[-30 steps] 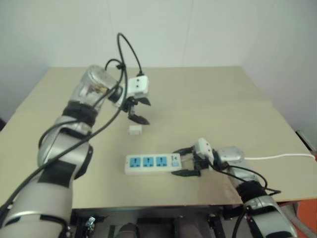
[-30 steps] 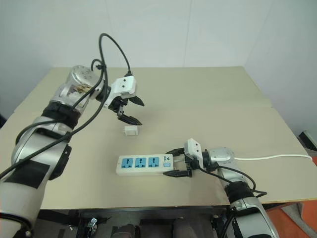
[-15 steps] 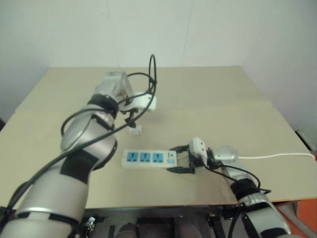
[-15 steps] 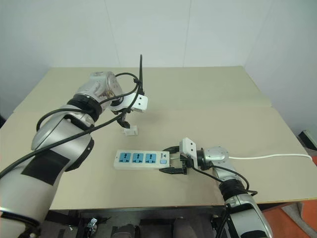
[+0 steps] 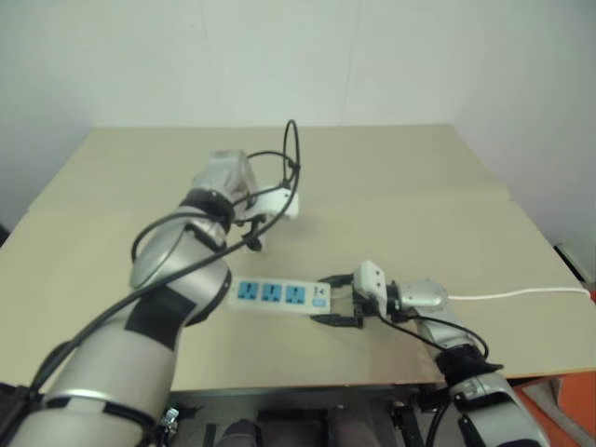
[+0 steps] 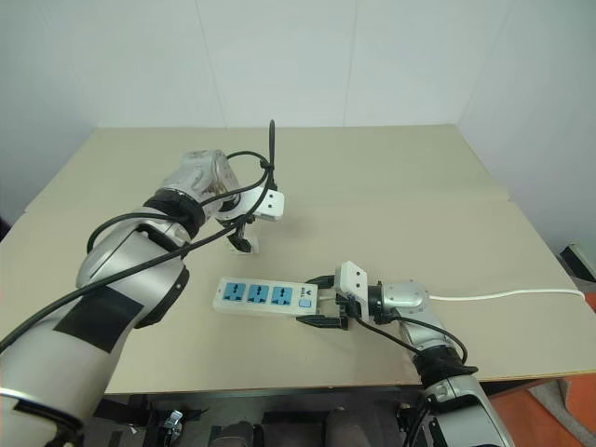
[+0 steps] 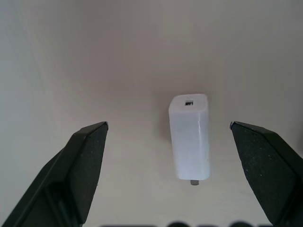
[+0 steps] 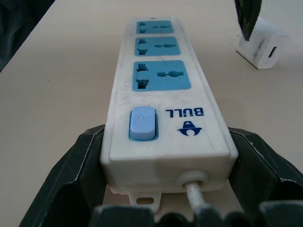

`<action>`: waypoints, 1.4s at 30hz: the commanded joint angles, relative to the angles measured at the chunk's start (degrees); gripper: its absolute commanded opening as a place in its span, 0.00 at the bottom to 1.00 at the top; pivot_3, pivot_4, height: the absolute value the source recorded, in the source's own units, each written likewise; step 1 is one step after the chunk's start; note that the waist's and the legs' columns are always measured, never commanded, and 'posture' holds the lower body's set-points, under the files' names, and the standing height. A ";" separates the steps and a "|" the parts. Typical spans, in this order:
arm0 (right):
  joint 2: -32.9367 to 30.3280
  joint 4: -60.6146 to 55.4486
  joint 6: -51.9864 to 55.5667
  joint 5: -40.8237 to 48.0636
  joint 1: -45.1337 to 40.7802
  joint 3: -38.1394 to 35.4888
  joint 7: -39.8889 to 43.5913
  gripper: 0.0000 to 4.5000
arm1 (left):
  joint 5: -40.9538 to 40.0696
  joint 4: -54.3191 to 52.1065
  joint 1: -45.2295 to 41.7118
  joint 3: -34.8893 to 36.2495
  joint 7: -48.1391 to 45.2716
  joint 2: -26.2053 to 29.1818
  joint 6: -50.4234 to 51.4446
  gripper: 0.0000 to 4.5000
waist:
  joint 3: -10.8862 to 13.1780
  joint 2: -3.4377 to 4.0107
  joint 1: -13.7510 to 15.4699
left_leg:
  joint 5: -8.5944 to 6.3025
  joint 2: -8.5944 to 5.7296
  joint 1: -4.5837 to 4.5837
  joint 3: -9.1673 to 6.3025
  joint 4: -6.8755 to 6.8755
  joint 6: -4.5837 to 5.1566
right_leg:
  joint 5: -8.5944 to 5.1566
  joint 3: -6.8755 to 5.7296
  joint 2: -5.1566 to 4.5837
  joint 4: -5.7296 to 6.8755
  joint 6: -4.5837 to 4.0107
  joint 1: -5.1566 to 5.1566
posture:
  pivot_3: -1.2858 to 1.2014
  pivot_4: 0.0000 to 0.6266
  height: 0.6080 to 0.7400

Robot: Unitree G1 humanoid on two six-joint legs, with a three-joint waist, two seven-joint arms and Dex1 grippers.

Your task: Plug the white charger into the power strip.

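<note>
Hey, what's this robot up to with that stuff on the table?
It is working on plugging a small white charger into a power strip. The right gripper has its fingers on either side of the strip's switch end, steadying it on the table. The left gripper hangs open just above the charger, one finger on each side, not gripping it. The charger lies on the table beside the strip, and all three blue sockets are empty.

Left gripper (image 7: 168,137) jaws spread wide; right gripper (image 8: 165,156) jaws clamped.
</note>
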 commanded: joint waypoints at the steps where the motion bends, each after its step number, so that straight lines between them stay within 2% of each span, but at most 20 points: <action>1: -0.09 -2.12 1.14 -1.37 0.85 1.07 -1.62 0.76 | -0.06 -0.17 -0.44 1.42 -0.23 -0.43 0.69 1.00 | 0.00 0.00 0.02 | 0.00 0.00 0.00 0.00 0.00 0.00 | 0.00 0.00 0.00 0.00 0.00 0.00 | 0.52 0.24 1.00; 22: -2.54 -10.11 6.94 -1.70 6.22 1.57 -6.09 0.76 | 2.62 0.13 2.16 1.69 1.58 -3.14 1.73 1.00 | 0.00 0.00 0.40 | 0.00 -0.04 -0.01 -0.01 0.00 0.00 | 0.00 -0.01 -0.03 -0.04 0.00 0.04 | 0.52 0.24 1.00; 25: -2.69 -10.27 7.39 -2.03 6.32 1.85 -6.48 0.76 | 3.77 0.19 2.31 0.97 2.21 -3.20 1.49 0.86 | 0.00 0.00 0.40 | 0.00 -0.04 0.00 -0.01 0.00 0.00 | 0.00 -0.01 -0.03 -0.03 0.00 0.05 | 0.52 0.24 1.00; 34: -2.65 -10.37 7.47 -2.10 6.38 1.93 -7.64 0.76 | 3.32 0.15 2.59 2.00 2.41 -3.49 1.79 0.23 | -0.01 -0.01 0.40 | 0.00 -0.04 0.01 -0.01 0.00 0.00 | 0.00 -0.01 -0.03 -0.02 0.01 0.06 | 0.52 0.24 1.00; 39: -2.79 -9.95 7.21 -2.11 6.30 2.22 -7.57 0.76 | 2.91 -0.11 2.34 2.49 2.96 -3.57 0.36 0.22 | -0.01 -0.01 0.39 | 0.00 -0.04 0.04 -0.01 0.00 0.00 | 0.00 -0.01 -0.04 -0.02 0.01 0.09 | 0.52 0.24 1.00; 42: -3.00 -10.24 7.14 -2.05 6.45 2.36 -7.33 0.76 | 0.08 -0.60 1.11 5.53 2.81 -3.45 -0.69 0.22 | -0.01 -0.01 0.39 | 0.00 -0.04 0.03 -0.01 0.01 0.00 | 0.00 -0.01 -0.04 -0.03 0.01 0.09 | 0.52 0.24 1.00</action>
